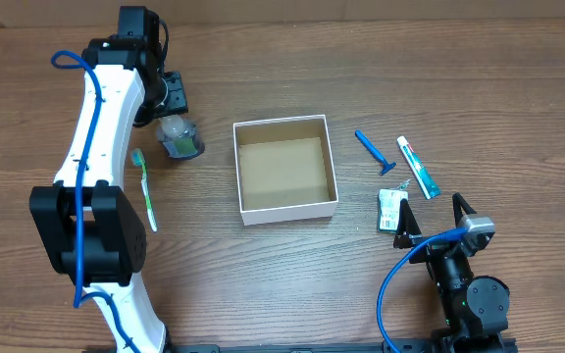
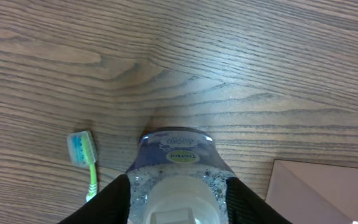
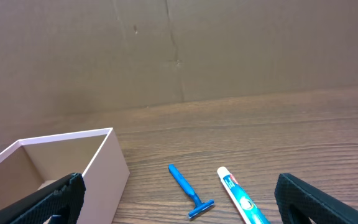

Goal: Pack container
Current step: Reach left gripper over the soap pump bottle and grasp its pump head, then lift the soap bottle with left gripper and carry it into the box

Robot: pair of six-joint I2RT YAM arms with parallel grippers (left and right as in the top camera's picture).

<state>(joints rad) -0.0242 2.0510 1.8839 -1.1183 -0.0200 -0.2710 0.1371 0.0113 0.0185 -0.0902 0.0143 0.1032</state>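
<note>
container (image 1: 287, 208): sitting mid-table, square, shallow, lidless, white walls, plain brown inside | my left gripper (image 2: 178, 188): I'm clamping the small clear bottle (image 2: 178, 155) at container's 9 o'clock | my right gripper (image 3: 179, 191): I'm hanging released, fingers wide, at container's 4 o'clock

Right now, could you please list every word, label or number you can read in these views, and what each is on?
Nothing can be read for certain.
On the clear bottle: a label with a green logo, too blurred to read.
On the toothpaste tube: print too small to read.
On the small packet: print too small to read.
On the container: no print visible.
</note>
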